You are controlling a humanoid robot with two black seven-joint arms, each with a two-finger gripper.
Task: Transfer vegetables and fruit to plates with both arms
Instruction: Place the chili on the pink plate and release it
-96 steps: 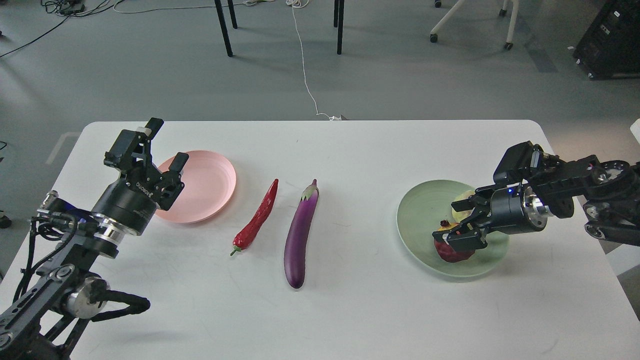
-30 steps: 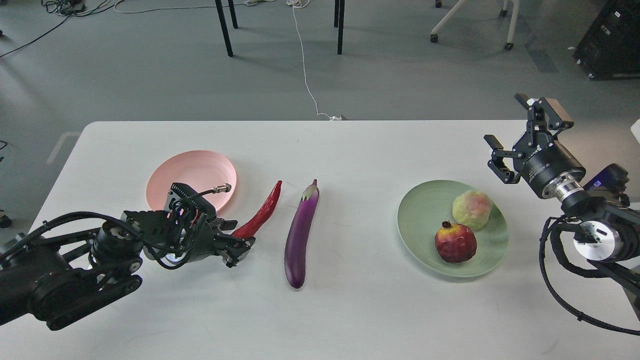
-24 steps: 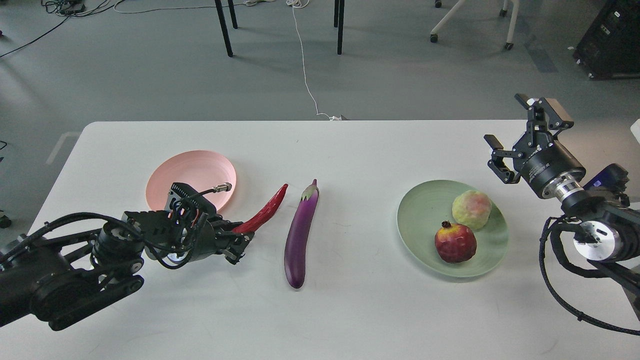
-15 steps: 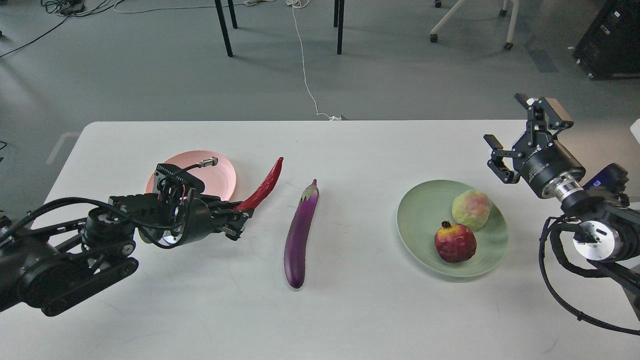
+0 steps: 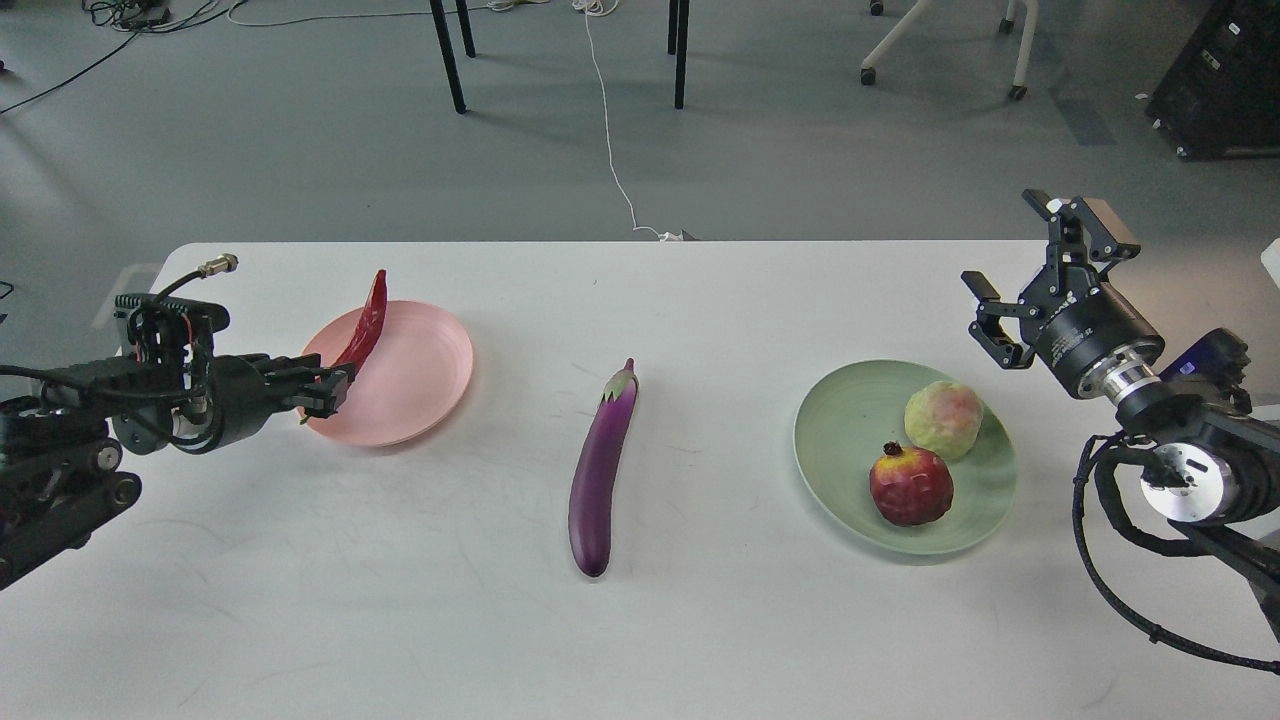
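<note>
Moved since half a second ago: left gripper [image 5: 335, 385] pulled back to the left, chili pepper [image 5: 364, 322] carried along and now raised over the left rim of the pink plate [image 5: 425, 375]. Pinched at the stem end between the left gripper's fingers, red tip pointing up and away from the tool. Lower end of the chili hidden at the fingers; contact with the plate cannot be told.

Eggplant [image 5: 600, 468] unmoved, lying lengthwise on the white table [image 5: 700, 620] to the right of the pink plate, well apart from it and from both grippers, cap end farthest from the camera.

Green plate [image 5: 840, 440] farther right of the pink plate, beyond the eggplant. Pomegranate [image 5: 910, 485] on its near part, crown upward; yellow-green fruit [image 5: 943, 418] just behind it, the two touching or nearly so.

Right gripper [image 5: 1010, 270] unchanged, raised beyond the far right edge of the green plate, fingers spread wide, nothing between them, clear of both fruits.

Floor behind the table: chair legs [image 5: 448, 55] and a white cable [image 5: 610, 130].
</note>
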